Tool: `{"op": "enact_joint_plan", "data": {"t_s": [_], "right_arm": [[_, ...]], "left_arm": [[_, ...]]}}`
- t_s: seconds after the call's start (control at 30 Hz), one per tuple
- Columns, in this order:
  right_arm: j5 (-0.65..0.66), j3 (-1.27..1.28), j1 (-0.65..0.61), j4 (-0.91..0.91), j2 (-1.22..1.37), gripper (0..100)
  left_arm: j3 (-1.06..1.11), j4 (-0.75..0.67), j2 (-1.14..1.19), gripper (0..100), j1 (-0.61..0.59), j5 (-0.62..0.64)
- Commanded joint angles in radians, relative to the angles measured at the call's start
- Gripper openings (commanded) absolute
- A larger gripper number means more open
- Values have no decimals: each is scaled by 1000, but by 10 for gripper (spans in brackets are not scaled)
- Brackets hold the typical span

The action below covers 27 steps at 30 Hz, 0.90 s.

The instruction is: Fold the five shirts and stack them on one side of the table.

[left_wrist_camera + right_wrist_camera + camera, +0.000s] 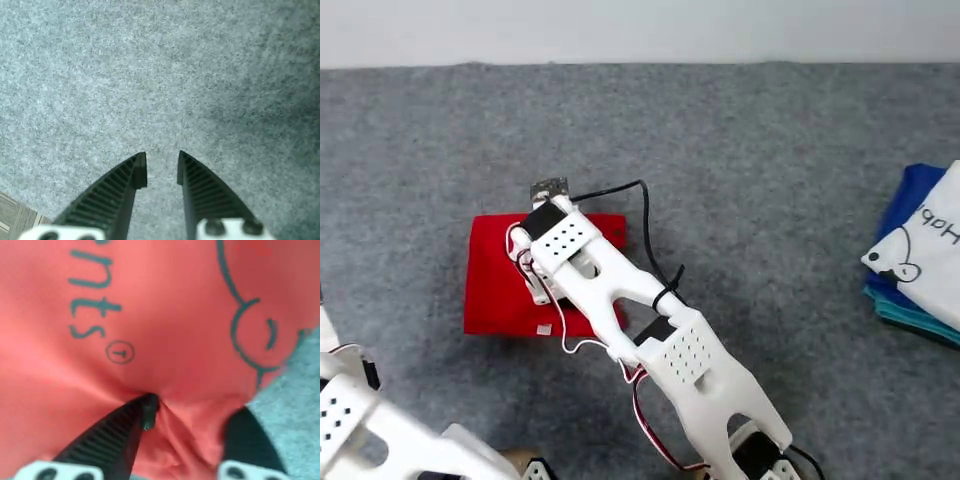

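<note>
From where I stand, the red shirt [495, 290] lies folded flat on the grey counter [770, 140], left of the middle, its edges fairly square. The right arm stretches across it from the near side. The right claw [195, 422] is down on the shirt's far part with a ridge of red cloth [175, 315] pinched up between its fingers.

The left arm [360, 425] sits at the near left corner. The left claw [161, 170] hangs above bare counter with only a narrow gap and nothing in it. A sliver of wooden floor [12, 220] shows past the counter's edge beside it.

At the right edge lies the stack [920, 260], white shirt [935, 250] on top, blue [910, 195] and teal [910, 315] beneath. Between the red shirt and the stack runs a wide stretch of open grey counter, as does the far side up to the wall.
</note>
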Motion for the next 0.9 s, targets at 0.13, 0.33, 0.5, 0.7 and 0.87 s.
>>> {"op": "enact_joint_plan", "data": {"t_s": [0.13, 0.33, 0.5, 0.7, 0.87], "right_arm": [[114, -6, 35, 116, 35, 9], [278, 48, 116, 159, -137, 8], [436, 245, 251, 160, -335, 8], [918, 500, 553, 156, -590, 8], [1455, 454, 816, 110, -611, 8]], "left_arm": [[-38, -12, -20, 115, -3, 2], [-39, -12, -20, 115, -3, 2], [-39, -12, -20, 115, -8, 2], [-51, -12, -20, 115, -3, 2], [-81, -12, -20, 115, -2, 2]]}}
